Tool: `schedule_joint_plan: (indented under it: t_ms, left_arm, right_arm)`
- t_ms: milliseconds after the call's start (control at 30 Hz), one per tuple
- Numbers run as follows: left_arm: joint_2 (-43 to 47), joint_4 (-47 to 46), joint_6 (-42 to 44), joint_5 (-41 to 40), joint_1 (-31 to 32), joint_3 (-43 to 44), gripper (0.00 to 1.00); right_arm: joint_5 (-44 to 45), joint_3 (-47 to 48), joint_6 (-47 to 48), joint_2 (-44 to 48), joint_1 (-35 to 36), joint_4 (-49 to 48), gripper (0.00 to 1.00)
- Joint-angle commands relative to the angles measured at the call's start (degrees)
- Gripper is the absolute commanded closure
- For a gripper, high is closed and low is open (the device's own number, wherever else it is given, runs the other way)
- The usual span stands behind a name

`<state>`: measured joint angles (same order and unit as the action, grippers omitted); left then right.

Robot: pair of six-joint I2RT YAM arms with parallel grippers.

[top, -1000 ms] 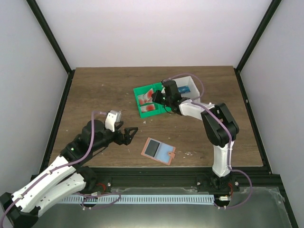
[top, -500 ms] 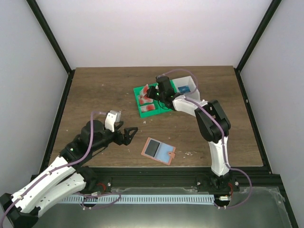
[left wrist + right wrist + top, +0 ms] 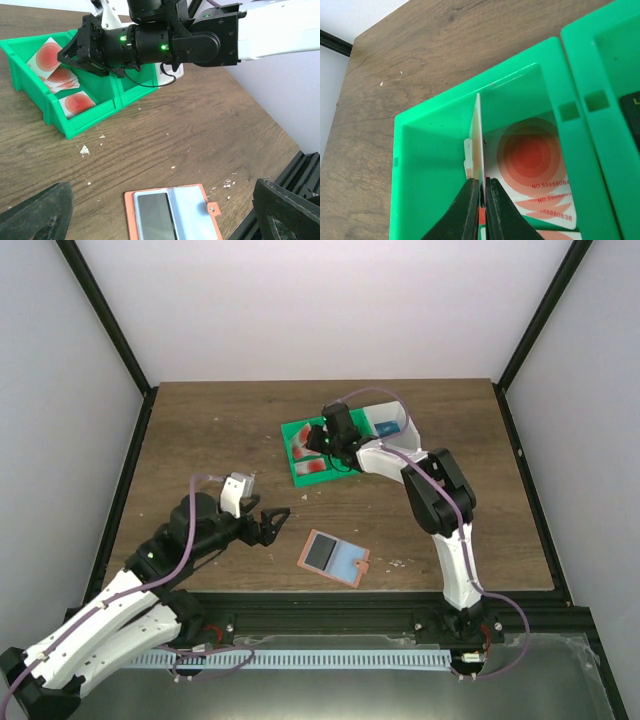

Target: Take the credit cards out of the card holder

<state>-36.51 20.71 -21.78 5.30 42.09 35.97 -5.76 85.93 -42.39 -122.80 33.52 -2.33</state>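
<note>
The card holder lies open on the table, salmon-pink rim, blue-grey panels, one dark; it also shows in the left wrist view. Several credit cards lie in the green bin, whitish with red round blots. My right gripper is over the bin's left compartment, shut on a credit card held upright and seen edge-on above the loose cards. My left gripper is open and empty, just left of the card holder; its fingers stand wide apart.
The green bin has two compartments, with its rim close around the held card. A white bin with a blue item stands to its right. Small crumbs are scattered on the wood.
My right gripper has moved left with the card, from the bin's middle to over its left compartment. The left arm and the card holder have not moved.
</note>
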Motion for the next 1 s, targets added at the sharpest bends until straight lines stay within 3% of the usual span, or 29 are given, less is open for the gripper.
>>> schedule_joint_plan:
  t_ms: [0,967]
  left_arm:
    - [0.40,-0.36,0.93,0.59,-0.16,-0.37,0.00]
    - [0.42,-0.32,0.77,-0.03,-0.14,-0.48,0.00]
  right_arm:
    - [1.93,4.99,0.21,-2.41,0.23,2.82,0.93]
    - [9.41,10.88,3.42,-2.04,0.23,11.22,0.67]
